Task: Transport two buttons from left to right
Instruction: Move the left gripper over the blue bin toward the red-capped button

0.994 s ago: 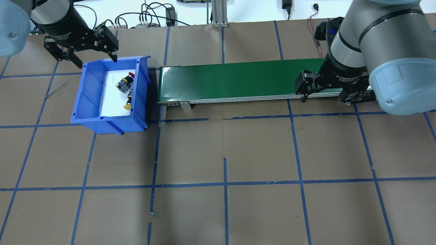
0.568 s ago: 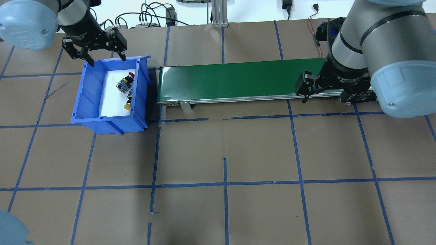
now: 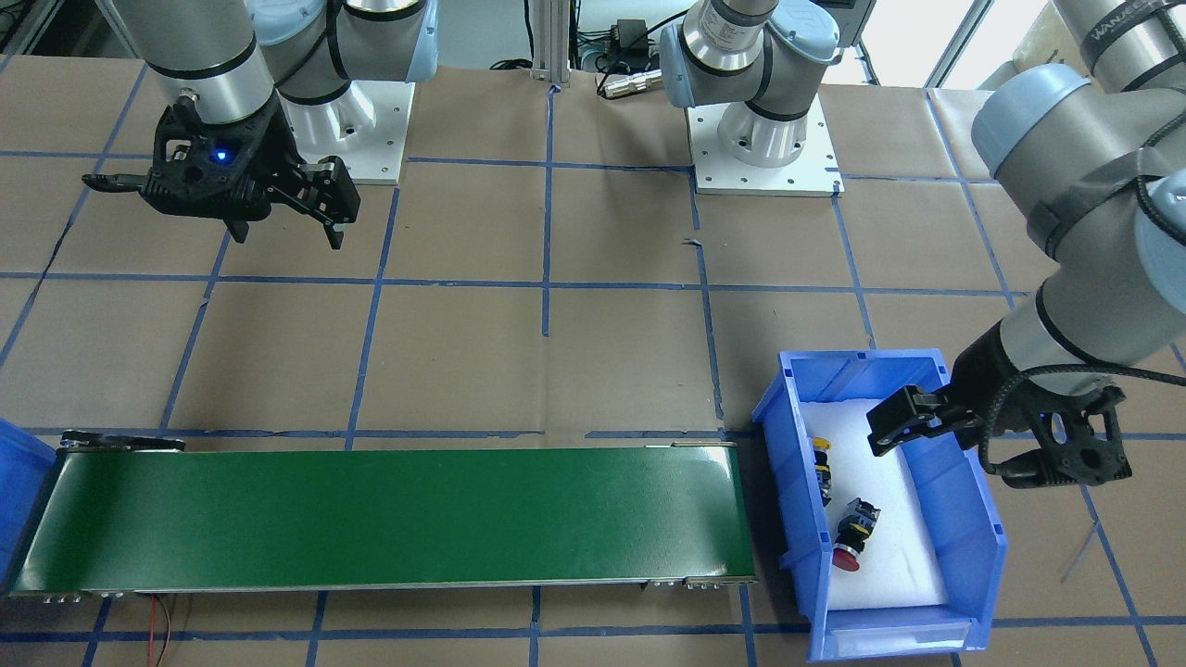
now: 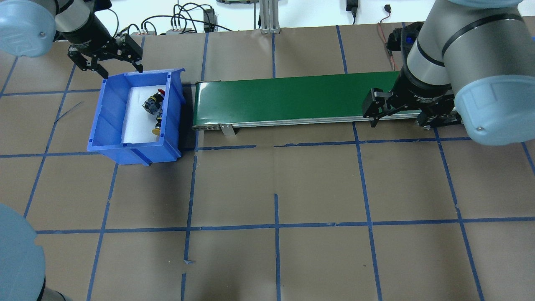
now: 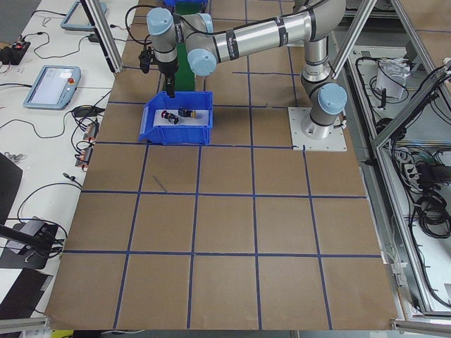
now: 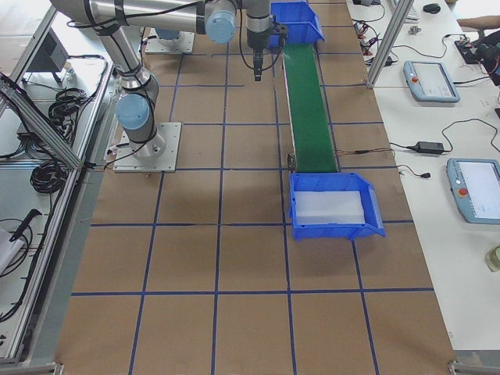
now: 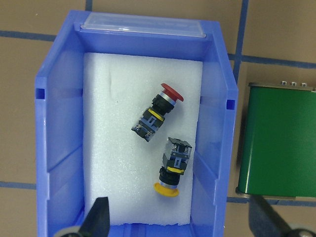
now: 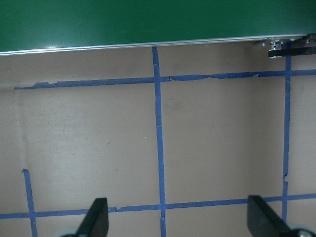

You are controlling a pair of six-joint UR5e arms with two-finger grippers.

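Buttons, one red-capped (image 7: 157, 114) and one yellow-capped (image 7: 173, 167), lie on their sides, close together on white foam (image 7: 113, 98) in the blue bin (image 7: 49, 148). The left fingers (image 7: 100, 217) hang wide and empty above it. The right fingers (image 8: 96, 218) are wide and empty over the tabletop (image 8: 222, 138) beside the belt (image 4: 284, 98). A descending finger might strike the bin wall beside the yellow one, or nudge the other button. In the overhead view the right arm hides the belt's right end.

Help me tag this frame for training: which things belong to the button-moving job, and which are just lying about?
Job: red button; yellow button; blue bin holding both; green conveyor; second blue bin past its other end; left gripper, open near the bin; right gripper, open.

Lying about: cables at the table's back edge; pendants on the side bench.
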